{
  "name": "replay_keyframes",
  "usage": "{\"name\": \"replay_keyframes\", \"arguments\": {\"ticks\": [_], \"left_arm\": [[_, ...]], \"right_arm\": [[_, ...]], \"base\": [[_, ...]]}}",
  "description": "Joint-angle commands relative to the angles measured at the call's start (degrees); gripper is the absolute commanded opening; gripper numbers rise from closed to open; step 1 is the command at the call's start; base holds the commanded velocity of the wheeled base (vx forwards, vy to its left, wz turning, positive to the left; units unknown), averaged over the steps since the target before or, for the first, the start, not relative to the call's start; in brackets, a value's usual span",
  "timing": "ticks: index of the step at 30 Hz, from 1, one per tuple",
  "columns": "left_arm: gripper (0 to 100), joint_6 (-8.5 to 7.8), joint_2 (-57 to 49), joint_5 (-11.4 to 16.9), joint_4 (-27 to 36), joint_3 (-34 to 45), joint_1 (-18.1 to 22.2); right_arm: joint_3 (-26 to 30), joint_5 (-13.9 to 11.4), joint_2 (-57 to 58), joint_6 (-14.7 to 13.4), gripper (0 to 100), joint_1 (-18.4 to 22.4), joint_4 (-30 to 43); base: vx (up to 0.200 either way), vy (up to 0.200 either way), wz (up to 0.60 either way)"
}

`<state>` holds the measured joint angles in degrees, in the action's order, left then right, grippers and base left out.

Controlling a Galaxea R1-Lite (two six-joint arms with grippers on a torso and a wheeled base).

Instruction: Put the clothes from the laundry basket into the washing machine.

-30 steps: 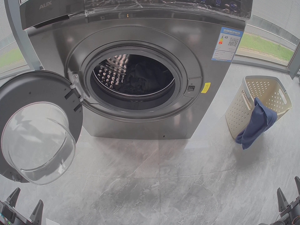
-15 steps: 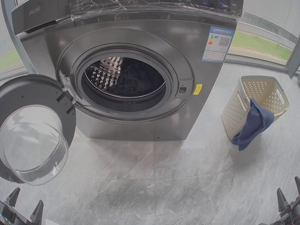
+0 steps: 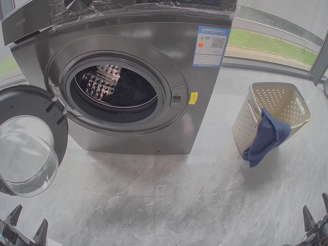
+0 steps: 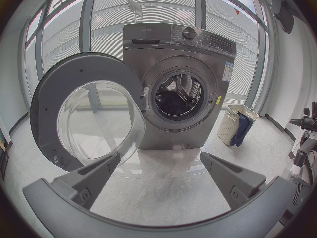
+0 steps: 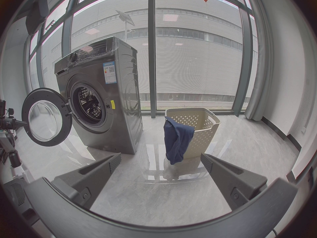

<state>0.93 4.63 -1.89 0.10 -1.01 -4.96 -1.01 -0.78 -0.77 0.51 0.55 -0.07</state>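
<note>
A grey front-loading washing machine [image 3: 119, 72] stands ahead with its round door [image 3: 29, 140] swung open to the left. Dark clothes [image 3: 131, 91] lie inside the drum. To its right on the floor sits a cream laundry basket [image 3: 278, 101] with a blue garment [image 3: 266, 137] draped over its front rim and hanging outside. My left gripper [image 3: 28, 222] is low at the near left, open and holding nothing. At the near right my right gripper [image 3: 316, 209] is open too, well short of the basket [image 5: 198, 126] and blue garment [image 5: 176, 139].
Grey marble floor [image 3: 171, 195] stretches wide and bare between me and the machine. Tall windows [image 5: 194, 50] run behind the machine and basket. The open door [image 4: 82, 109] juts out over the floor on the left side.
The whole head view has shifted: machine and basket now sit further left in the picture, so the camera has moved right. Both grippers have moved too, still open.
</note>
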Motion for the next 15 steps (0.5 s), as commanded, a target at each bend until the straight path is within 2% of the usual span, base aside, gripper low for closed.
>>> {"name": "replay_keyframes", "arguments": {"ticks": [1, 4, 15], "left_arm": [[100, 0.04, 0.3, 0.0, 0.0, 1.0, 0.0], [100, 0.04, 0.3, 0.0, 0.0, 1.0, 0.0], [100, -0.14, 0.3, 0.0, 0.0, 1.0, 0.0]], "right_arm": [[1.0, 0.0, 0.6, 0.0, 100, 0.0, 0.0], [1.0, 0.0, 0.6, 0.0, 100, 0.0, 0.0], [1.0, 0.0, 0.6, 0.0, 100, -0.1, 0.0]], "base": [[0.000, 0.000, 0.00], [0.000, 0.000, 0.00], [0.000, -0.200, 0.00]]}}
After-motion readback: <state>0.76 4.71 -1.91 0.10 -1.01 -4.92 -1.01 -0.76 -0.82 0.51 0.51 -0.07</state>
